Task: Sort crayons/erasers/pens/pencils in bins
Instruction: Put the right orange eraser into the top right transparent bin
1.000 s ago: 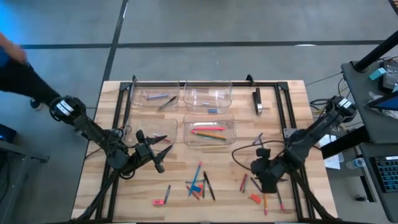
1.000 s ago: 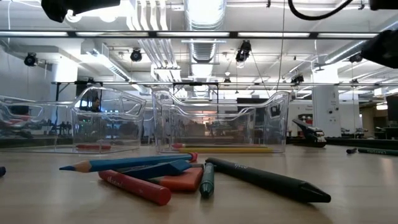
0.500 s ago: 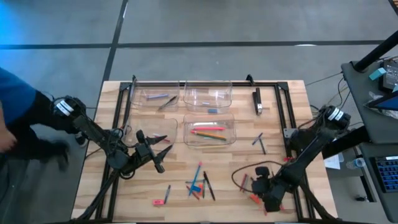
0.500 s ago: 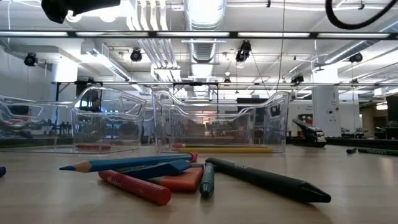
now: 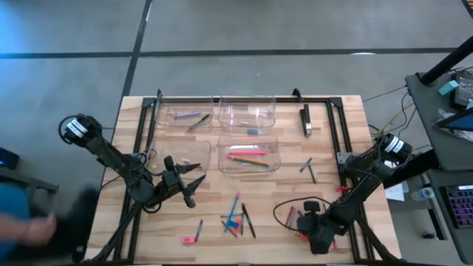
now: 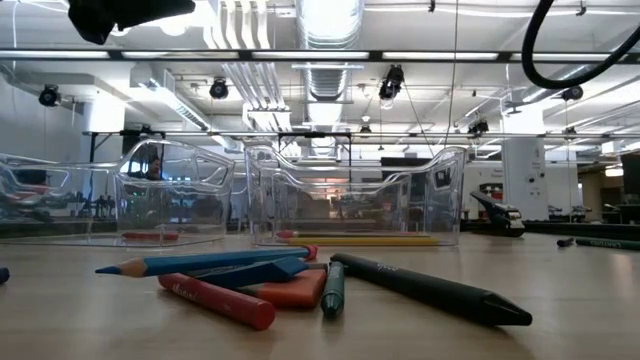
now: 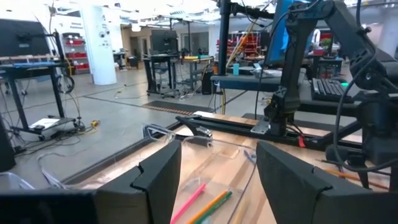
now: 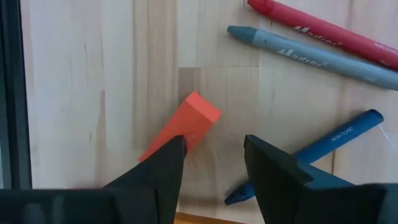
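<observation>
Now centre your right gripper (image 8: 211, 158), whose fingers stand apart and empty, over the orange eraser (image 8: 183, 124) at centre-left of the right wrist view, then descend squarely. Only that view shows the eraser partly hidden behind one finger. Farther off, the high view shows the left gripper (image 5: 191, 183), open too, waiting beside the bins (image 5: 247, 157).

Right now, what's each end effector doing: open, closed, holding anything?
Left end effector: open, empty, raised beside the pencil bin.
Right end effector: open, empty, right over the orange eraser.
</observation>
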Action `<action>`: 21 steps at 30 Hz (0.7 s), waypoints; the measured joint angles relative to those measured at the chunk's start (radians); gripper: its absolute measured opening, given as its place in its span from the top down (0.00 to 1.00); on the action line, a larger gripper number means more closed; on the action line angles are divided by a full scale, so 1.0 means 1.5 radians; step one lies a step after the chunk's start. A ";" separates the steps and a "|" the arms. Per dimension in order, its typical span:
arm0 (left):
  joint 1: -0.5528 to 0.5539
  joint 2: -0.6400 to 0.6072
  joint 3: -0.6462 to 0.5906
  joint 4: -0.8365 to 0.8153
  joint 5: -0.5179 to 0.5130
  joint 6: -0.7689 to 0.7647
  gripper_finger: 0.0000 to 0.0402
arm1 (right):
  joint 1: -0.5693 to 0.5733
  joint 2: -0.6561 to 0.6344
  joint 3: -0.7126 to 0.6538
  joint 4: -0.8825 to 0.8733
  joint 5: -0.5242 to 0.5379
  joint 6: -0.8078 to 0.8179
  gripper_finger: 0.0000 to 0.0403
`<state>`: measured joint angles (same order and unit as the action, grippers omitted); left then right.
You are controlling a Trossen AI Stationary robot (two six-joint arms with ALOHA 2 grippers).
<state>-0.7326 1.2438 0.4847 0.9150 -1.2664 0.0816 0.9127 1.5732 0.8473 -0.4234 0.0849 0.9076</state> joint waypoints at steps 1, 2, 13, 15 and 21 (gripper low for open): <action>0.000 0.000 0.000 -0.009 0.000 -0.010 0.52 | 0.000 -0.004 0.001 0.000 0.002 0.007 0.59; 0.000 0.000 0.000 -0.016 0.000 -0.017 0.52 | 0.000 -0.007 0.002 0.002 0.005 0.013 0.59; -0.001 0.000 0.001 -0.027 0.001 -0.034 0.52 | 0.004 0.018 0.007 0.019 0.036 0.065 0.59; -0.001 0.000 0.001 -0.028 0.001 -0.034 0.52 | 0.004 0.015 0.007 0.016 0.032 0.077 0.59; -0.001 0.000 0.001 -0.028 0.003 -0.035 0.52 | 0.008 -0.048 0.003 -0.002 0.015 0.088 0.60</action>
<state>-0.7338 1.2438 0.4854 0.8725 -1.2617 0.0284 0.9254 1.5014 0.8521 -0.4258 0.1080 1.0402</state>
